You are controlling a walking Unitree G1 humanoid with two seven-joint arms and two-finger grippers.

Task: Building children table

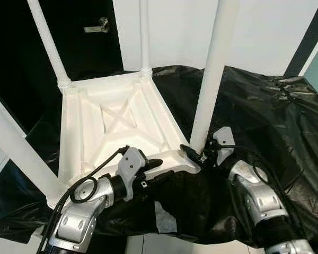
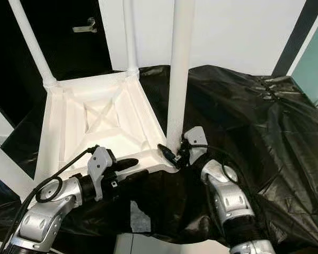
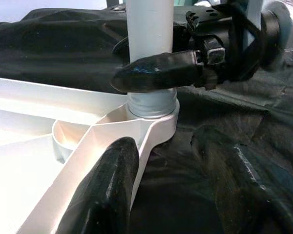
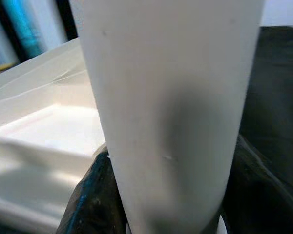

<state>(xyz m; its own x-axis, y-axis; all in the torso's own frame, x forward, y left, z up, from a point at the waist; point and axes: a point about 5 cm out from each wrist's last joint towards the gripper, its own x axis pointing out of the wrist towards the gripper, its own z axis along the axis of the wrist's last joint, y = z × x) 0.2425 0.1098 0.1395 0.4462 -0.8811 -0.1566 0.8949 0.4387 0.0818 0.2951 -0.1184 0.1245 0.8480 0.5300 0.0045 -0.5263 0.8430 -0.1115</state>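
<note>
A white children's table [image 1: 116, 124] lies upside down on a black plastic sheet [image 1: 265, 116], its ribbed underside facing up. Legs stand up from its corners. My right gripper [image 1: 199, 153] is shut on the base of the near-right leg [image 1: 212, 74], just above its socket [image 3: 154, 105]; black fingers [image 4: 90, 195] press both sides of the leg [image 4: 171, 112]. My left gripper [image 1: 156, 170] is open at the table's near edge. One of its fingers [image 3: 105, 190] rests on the white rim, the other is outside above the sheet.
The far-left leg [image 1: 47, 45], far-right leg [image 1: 144, 32] and near-left leg [image 1: 16, 145] rise steeply around the work area. A dark door with a metal handle [image 1: 98, 25] stands behind on the left, a white wall at the back. The sheet's front edge drops off near my arms.
</note>
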